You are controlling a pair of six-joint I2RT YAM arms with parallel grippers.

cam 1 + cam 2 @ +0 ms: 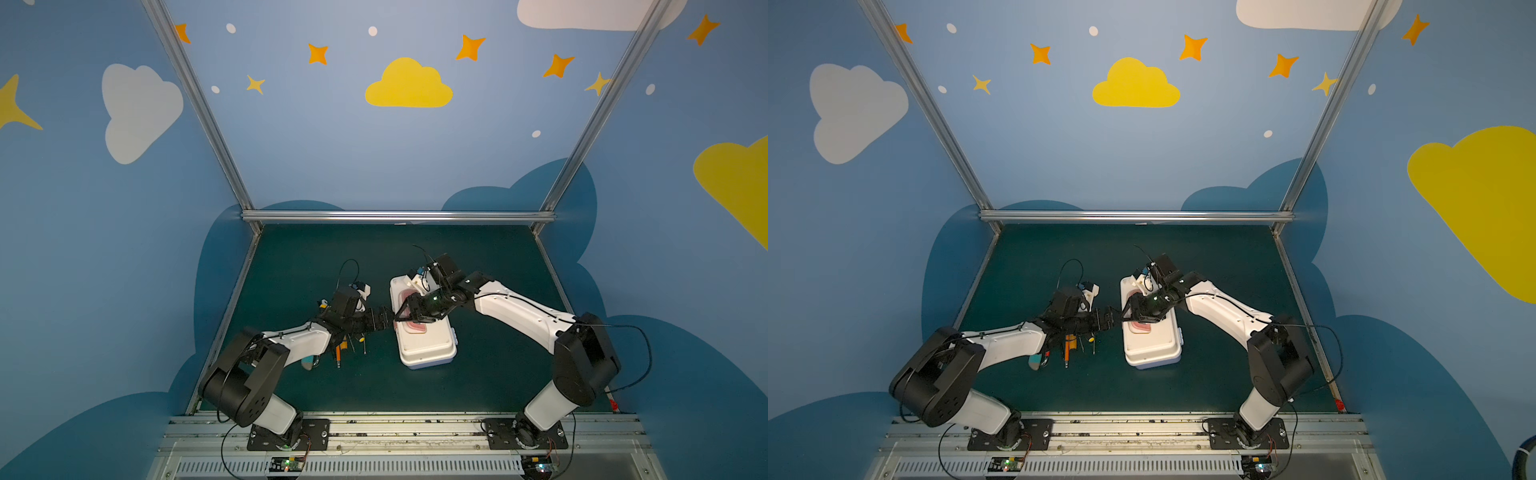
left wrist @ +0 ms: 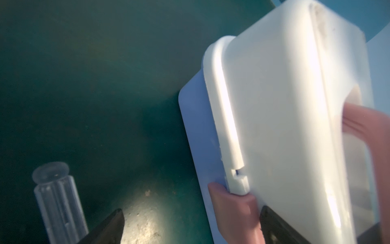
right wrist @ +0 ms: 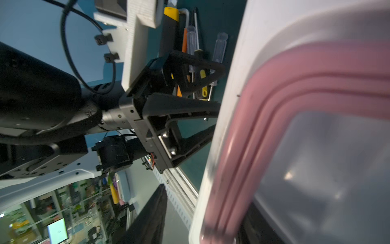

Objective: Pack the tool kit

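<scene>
Dark green matting covers the table (image 1: 374,257). The white rounded plastic tool case (image 1: 424,347) lies on it right of centre, its lid over a lavender-blue base in both top views. The left end effector (image 1: 388,323) is spread wide, its tips at the case's left long side, just beside the pink latch (image 2: 234,207). The right end effector (image 1: 408,320) hangs over the lid. One of its fingers (image 3: 150,213) is outside the lid's edge and the other is inside the loop of the pink C-shaped handle (image 3: 263,105); I cannot tell whether they pinch it. Left of the case, partly under the left arm, lie loose tools: a teal knife (image 1: 308,363), an orange-handled tool (image 1: 338,353) and clear-handled screwdrivers (image 3: 219,48).
</scene>
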